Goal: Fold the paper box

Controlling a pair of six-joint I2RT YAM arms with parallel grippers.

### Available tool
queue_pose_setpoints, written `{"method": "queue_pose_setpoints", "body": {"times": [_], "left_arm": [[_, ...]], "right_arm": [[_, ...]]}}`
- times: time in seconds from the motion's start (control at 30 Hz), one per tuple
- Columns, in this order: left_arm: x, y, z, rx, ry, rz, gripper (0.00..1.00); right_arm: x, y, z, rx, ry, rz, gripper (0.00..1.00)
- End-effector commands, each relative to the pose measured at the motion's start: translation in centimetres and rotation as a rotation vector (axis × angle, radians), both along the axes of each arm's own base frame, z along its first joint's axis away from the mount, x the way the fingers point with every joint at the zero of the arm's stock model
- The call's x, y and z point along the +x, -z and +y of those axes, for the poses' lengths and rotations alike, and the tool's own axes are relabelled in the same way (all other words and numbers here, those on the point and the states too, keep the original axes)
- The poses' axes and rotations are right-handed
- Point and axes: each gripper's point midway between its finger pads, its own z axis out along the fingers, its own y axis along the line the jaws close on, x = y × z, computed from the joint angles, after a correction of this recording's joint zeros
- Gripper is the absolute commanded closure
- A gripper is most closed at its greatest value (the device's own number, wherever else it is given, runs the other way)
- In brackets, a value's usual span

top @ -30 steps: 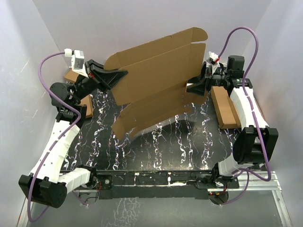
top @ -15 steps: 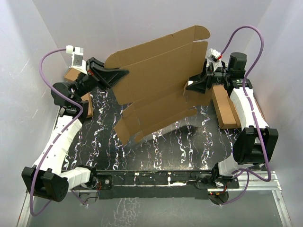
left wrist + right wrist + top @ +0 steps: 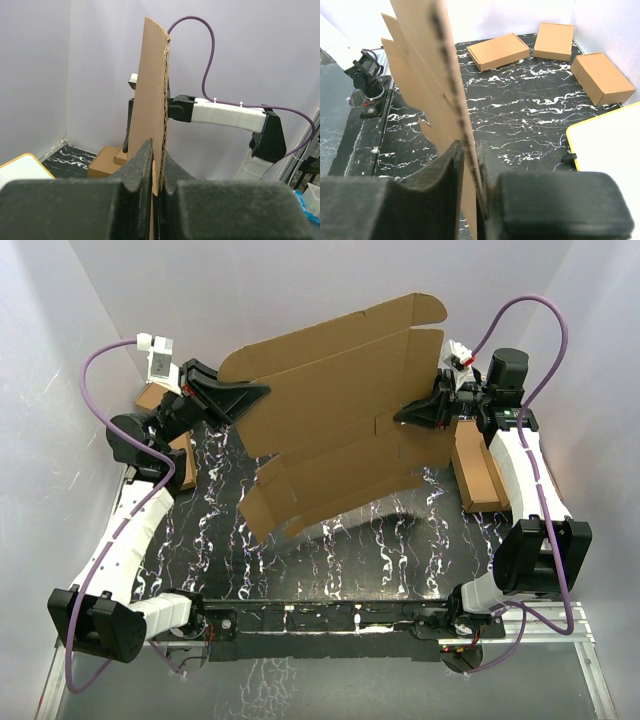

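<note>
The paper box [image 3: 330, 410] is a large brown die-cut sheet held upright in the air above the black marbled table [image 3: 340, 550], its flaps hanging toward the table. My left gripper [image 3: 262, 392] is shut on its left edge. My right gripper [image 3: 400, 417] is shut on its right edge. In the left wrist view the sheet [image 3: 152, 115] runs edge-on out of the closed left gripper [image 3: 157, 167]. In the right wrist view the sheet [image 3: 427, 75] passes between the fingers of the right gripper [image 3: 470, 155], which press on both faces.
Small ready-folded brown boxes lie at the table's sides: two by the right arm [image 3: 475, 465], two at the left [image 3: 155, 400] [image 3: 185, 465]. A white board with a yellow frame [image 3: 605, 145] lies near them. White walls close in on three sides.
The right gripper has closed its jaws onto the sheet's right edge. The sheet has risen a little and shifted slightly right. The left grip is unchanged.
</note>
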Motion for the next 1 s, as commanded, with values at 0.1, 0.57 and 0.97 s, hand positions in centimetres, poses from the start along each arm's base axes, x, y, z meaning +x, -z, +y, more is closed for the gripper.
{"method": "queue_pose_setpoints", "body": {"times": [0.1,0.57,0.97], "left_arm": [[-1.3,-1.7,0.3,0.011,-0.003,-0.076,1.0],[-1.3,-1.0,1.1,0.178,-0.113,-0.072,0.65],[-2.1,-1.2,1.6,0.301,-0.161,-0.122,0.7]], "right_arm": [[-3.1,-2.4,0.5,0.014,-0.125,-0.122,0.92],[-4.6,-2.4,0.1,0.01,-0.12,-0.11,0.92],[-4.4,-1.8,0.1,0.011,-0.119,-0.084,0.92]]}}
